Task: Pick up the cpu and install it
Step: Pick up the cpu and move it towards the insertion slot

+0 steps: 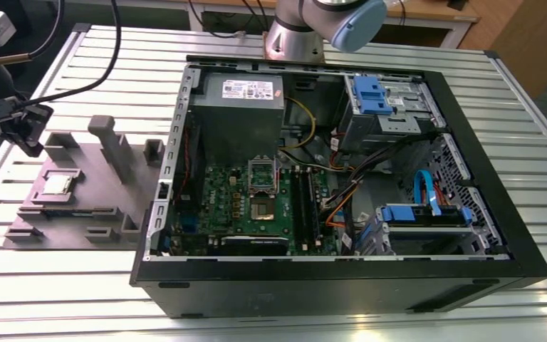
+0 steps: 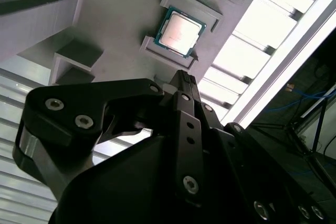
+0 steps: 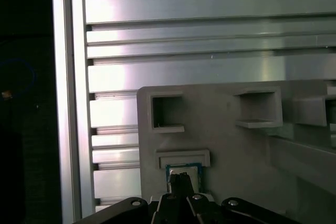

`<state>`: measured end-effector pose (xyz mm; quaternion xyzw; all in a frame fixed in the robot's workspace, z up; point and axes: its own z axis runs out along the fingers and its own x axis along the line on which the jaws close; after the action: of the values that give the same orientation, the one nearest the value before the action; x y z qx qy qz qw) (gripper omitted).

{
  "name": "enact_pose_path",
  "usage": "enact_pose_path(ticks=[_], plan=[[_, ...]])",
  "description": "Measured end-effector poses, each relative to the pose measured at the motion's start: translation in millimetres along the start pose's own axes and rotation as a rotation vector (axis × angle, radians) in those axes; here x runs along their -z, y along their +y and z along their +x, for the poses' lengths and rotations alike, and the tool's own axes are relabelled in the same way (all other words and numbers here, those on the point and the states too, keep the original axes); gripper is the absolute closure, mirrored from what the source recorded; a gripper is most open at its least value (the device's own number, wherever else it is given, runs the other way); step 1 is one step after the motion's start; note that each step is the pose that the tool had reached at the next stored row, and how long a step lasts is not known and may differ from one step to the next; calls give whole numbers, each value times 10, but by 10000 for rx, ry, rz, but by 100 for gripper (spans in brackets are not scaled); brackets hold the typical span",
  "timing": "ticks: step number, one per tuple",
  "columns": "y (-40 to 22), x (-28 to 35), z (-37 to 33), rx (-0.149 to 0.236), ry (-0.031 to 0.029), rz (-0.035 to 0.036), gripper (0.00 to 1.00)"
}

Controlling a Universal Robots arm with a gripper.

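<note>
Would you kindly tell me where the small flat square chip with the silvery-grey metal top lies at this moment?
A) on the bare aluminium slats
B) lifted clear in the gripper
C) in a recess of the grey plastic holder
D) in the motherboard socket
C: the cpu sits in a framed recess of the grey plastic holder, outside the black computer case, with the gripper close by.

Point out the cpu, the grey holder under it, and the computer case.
cpu [image 2: 179,31], second wrist view, centre of its metal top.
grey holder [image 1: 93,194], exterior view, bare flat base.
computer case [image 1: 330,288], exterior view, black outer wall.
</note>
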<state>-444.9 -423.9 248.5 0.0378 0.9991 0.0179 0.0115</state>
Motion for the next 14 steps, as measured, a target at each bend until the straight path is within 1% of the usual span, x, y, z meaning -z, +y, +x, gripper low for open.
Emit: enact_pose_path(ticks=[6, 14], plan=[[-36, -18, -2, -1, 0, 0, 90], [-86, -67, -15, -2, 4, 0, 90]])
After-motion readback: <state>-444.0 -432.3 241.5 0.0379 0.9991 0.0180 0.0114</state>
